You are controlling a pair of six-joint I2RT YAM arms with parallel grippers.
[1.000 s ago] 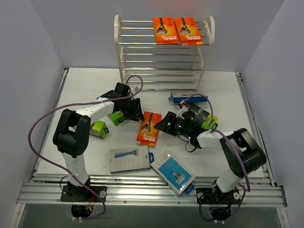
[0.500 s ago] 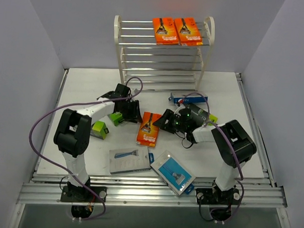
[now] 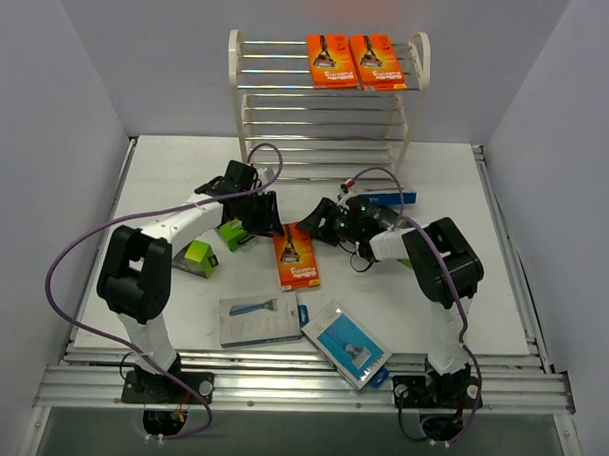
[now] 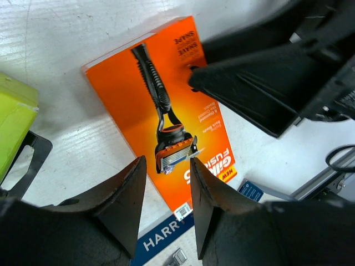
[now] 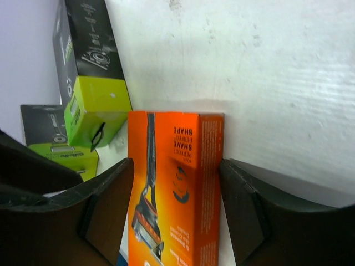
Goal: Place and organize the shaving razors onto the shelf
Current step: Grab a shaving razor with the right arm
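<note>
An orange razor card (image 3: pixel 296 258) lies flat on the table, and two more (image 3: pixel 354 61) lie on the top tier of the white shelf (image 3: pixel 239 96). My left gripper (image 3: pixel 269 219) is open and empty, hovering just above the card (image 4: pixel 150 105), with its fingertips (image 4: pixel 138 166) near the card's left edge. My right gripper (image 3: pixel 318 222) is open and rolled on its side at the card's far end. In the right wrist view the card (image 5: pixel 166 177) sits between its wide-apart jaws. Two black-and-lime boxes (image 3: pixel 234 234) (image 3: pixel 196 257) lie left of the card. A third one shows partly beneath the right arm.
Two blue/grey flat packs (image 3: pixel 261 319) (image 3: pixel 349 343) lie near the front edge. A blue pack (image 3: pixel 394 197) lies behind the right arm, close to the shelf's foot. The shelf's lower tiers hold nothing. The arms' purple cables loop over the table.
My right gripper has moved left and back to the orange card's far end. The card has turned slightly. My left gripper has risen a little.
</note>
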